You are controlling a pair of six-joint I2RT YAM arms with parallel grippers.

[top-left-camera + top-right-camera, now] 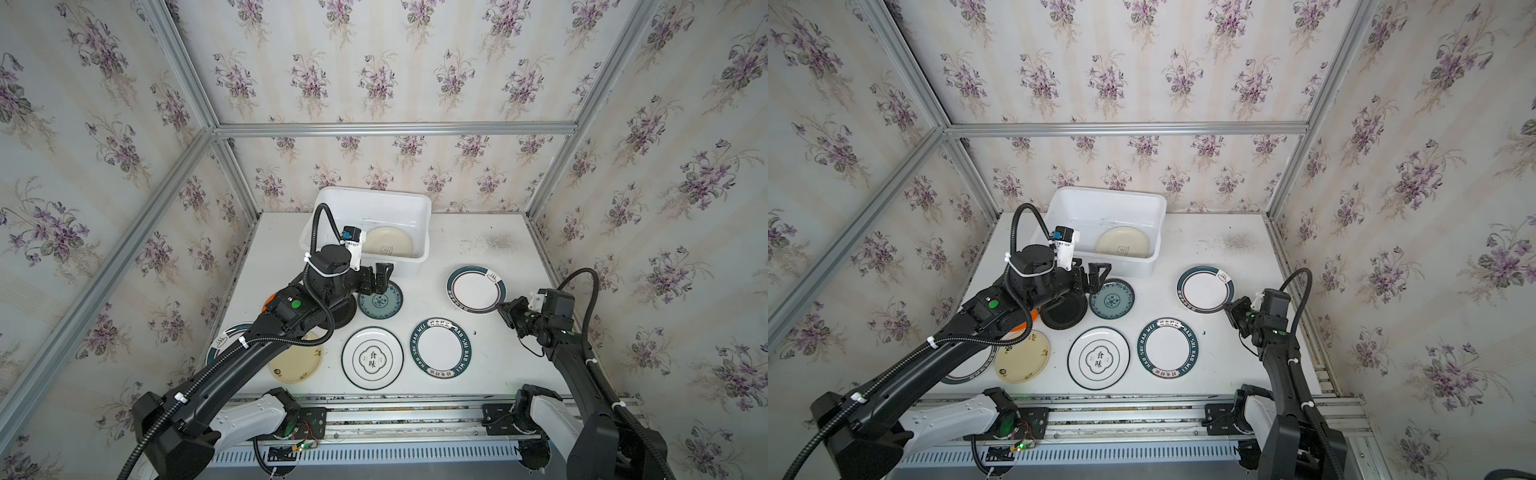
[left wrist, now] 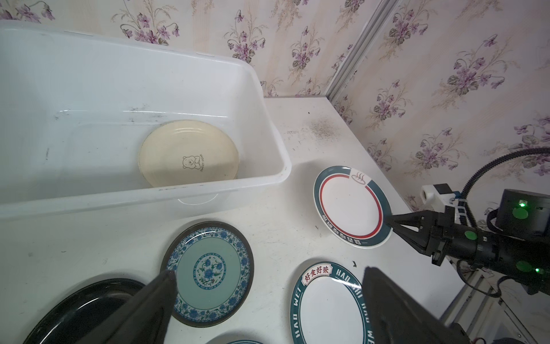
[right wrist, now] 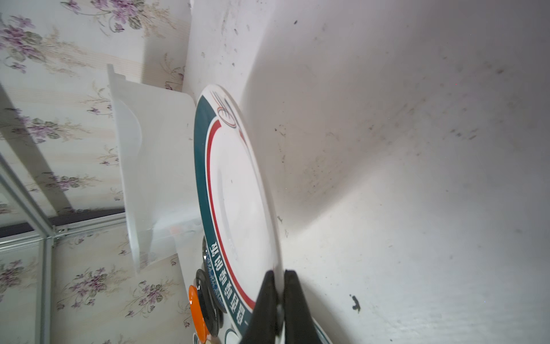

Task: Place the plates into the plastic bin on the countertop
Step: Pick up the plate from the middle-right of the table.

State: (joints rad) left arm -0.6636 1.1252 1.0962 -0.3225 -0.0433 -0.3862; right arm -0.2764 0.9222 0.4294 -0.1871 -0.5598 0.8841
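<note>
The plastic bin (image 1: pixel 374 203) stands open side up at the back of the tabletop (image 1: pixel 457 249). Its long axis runs side to side along the rear wall, slightly skewed. A cream plate (image 1: pixel 388 245) with a bear print lies face up at the bin's right end. The right pincer (image 3: pixel 279 278) is pressed together on the near edge of a teal-and-red-rimmed plate (image 1: pixel 476 289), which sits face up to the right of the bin; whether that edge is off the surface I cannot tell. The left pincer (image 1: pixel 381 282) hangs spread wide and empty just in front of the bin's near wall, over the edge of a teal-patterned plate (image 1: pixel 380 303) that has a black plate (image 1: pixel 345 318) beside it. Nearer the robot, a lettered plate (image 1: pixel 440 348), a plate with centre characters (image 1: pixel 372 358) and a second cream plate (image 1: pixel 296 363) lie flat in a row. The tabletop is white and scuffed, with a dark speckled stain (image 1: pixel 498 241) towards its far right. Aluminium rails (image 1: pixel 395 129) frame walls of pale wallpaper (image 1: pixel 374 75) with purple flower sprays.
</note>
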